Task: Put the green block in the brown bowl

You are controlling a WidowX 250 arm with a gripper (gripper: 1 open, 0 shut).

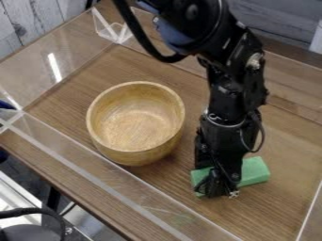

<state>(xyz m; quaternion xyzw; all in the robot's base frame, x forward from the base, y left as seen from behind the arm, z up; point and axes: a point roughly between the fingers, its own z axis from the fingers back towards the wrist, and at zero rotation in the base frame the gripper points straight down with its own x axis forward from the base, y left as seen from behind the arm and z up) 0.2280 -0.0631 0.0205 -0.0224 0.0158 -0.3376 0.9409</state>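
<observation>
Camera view: my fingers [217,179] are closed down at the green block [233,177], covering its middle; whether they grip it I cannot tell. Block lies on the wooden worktop [283,141], near its front edge. Brown bowl [136,122] sits upright on the worktop, beside my fingers, apart from the block.

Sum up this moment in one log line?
claw: shut, over green block | block: on table | brown bowl: beside, no block inside

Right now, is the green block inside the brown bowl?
No, the green block lies on the table beneath the end effector, beside the bowl.
</observation>
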